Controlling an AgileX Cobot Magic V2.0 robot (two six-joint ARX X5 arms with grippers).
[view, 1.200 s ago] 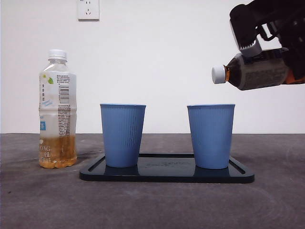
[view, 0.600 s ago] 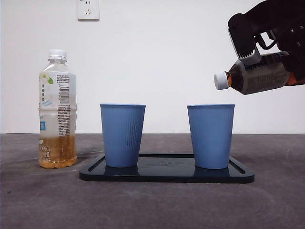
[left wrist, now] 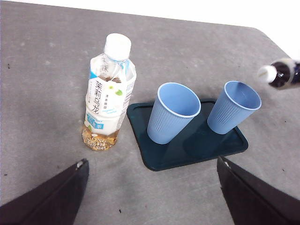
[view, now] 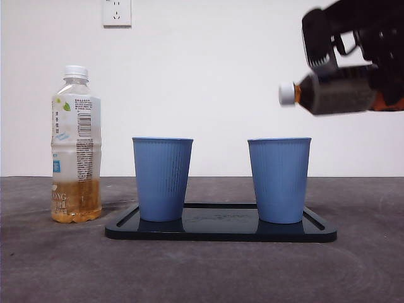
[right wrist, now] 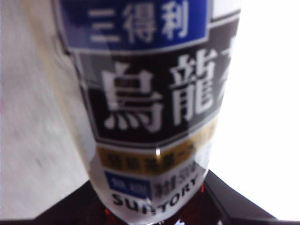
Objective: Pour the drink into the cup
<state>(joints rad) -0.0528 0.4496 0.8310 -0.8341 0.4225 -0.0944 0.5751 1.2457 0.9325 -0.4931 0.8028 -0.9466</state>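
Observation:
A dark tea bottle (view: 334, 93) with a white cap on lies nearly level in the air, its cap end just above the right blue cup (view: 279, 180). My right gripper (view: 382, 82) is shut on the bottle's body; the right wrist view is filled by its label (right wrist: 150, 108). A second blue cup (view: 163, 178) stands to the left on the same black tray (view: 221, 232). My left gripper (left wrist: 154, 201) hangs open high above the table's near side, holding nothing. From there both cups (left wrist: 233, 107) (left wrist: 173, 112) look empty.
A clear bottle (view: 76, 145) holding a little amber tea, white cap on, stands upright on the table left of the tray. A wall socket (view: 117, 11) sits high on the back wall.
The dark bottle's cap end dipped toward the right cup half a second ago, then rose again; the bottle is now nearly level and blurred by motion.

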